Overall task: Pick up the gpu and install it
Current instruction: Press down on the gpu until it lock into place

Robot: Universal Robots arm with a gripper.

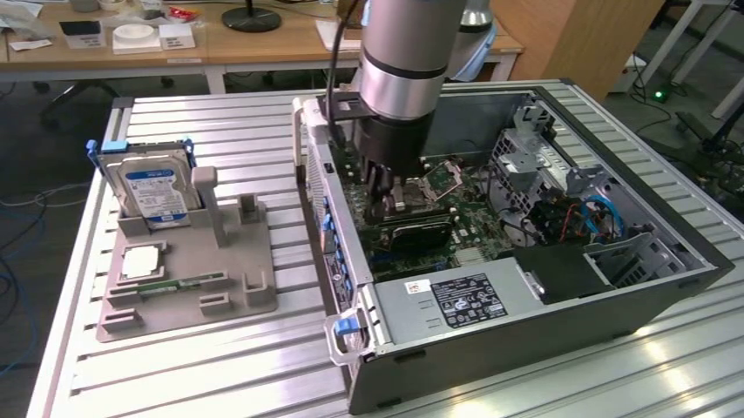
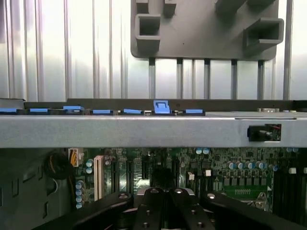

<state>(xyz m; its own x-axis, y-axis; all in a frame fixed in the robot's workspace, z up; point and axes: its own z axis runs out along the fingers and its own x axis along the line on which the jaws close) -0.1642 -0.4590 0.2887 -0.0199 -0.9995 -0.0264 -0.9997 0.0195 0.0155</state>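
Now: my gripper (image 1: 384, 187) down inside case (image 1: 651, 287), centre of exterior view, fingers (image 2: 152, 203) closed together. Gpu (image 1: 393, 205) looks like dark card right at my fingertips, over motherboard (image 1: 465, 222); can't tell if pinched. Hard drive (image 1: 157, 187) upright in holder (image 1: 233, 287), exterior view's left.
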